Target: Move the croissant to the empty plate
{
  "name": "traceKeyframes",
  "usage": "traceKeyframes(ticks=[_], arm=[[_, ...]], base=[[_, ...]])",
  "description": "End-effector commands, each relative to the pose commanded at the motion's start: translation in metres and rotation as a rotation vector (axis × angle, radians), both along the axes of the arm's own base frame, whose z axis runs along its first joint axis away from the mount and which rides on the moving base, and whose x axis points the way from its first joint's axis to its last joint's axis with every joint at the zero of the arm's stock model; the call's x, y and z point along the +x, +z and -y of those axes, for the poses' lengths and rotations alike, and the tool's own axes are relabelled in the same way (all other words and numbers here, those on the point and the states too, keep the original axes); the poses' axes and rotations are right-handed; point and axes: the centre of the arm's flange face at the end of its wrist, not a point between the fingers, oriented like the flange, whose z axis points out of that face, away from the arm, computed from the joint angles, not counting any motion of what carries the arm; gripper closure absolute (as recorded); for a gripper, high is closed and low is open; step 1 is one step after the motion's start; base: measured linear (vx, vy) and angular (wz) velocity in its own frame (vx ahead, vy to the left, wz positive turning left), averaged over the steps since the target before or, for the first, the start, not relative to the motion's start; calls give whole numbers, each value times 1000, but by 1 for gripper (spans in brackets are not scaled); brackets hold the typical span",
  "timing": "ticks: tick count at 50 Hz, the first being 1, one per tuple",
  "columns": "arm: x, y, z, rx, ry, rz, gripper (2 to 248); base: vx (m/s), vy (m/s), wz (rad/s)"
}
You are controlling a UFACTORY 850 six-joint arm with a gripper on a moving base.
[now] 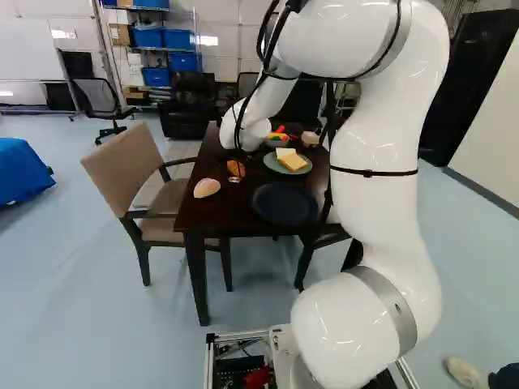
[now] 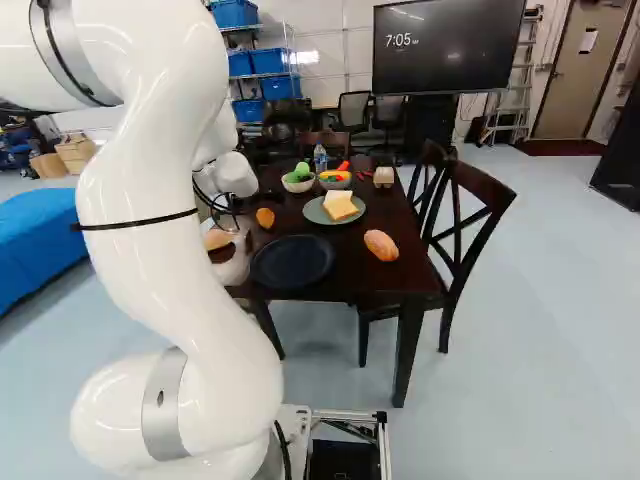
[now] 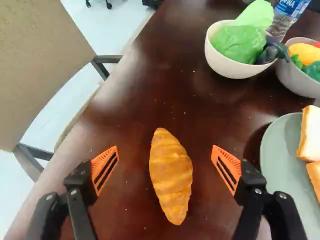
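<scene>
Croissant (image 3: pixel 171 175) is seen on the table (image 3: pixel 125 112), ungripped, within the widely spread end effector (image 3: pixel 165 156); alignment can be judged nearly complete, while grasping, lifting and placing on the empty dark plate (image 2: pixel 293 262) in front of it are left.

Golden-brown croissant (image 3: pixel 171 175), navy plate (image 2: pixel 293 262)

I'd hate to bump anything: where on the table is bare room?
Bare wood lies between the croissant and greens bowl, and between the dark plate and right-hand roll. Crowded: around the bowls, bottle, bread plate; the croissant, under the gripper.
</scene>
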Motion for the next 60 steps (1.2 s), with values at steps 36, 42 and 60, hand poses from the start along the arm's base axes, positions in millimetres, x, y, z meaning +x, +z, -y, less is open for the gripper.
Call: traceKeyframes(ticks=[36, 42, 60], arm=[[-6, -6, 12, -28, -20, -94, 3], [-6, -6, 12, -28, -20, -94, 3], [-6, -6, 12, -28, -20, -94, 31]], base=[[0, 0, 0], [0, 0, 0], [0, 0, 0]])
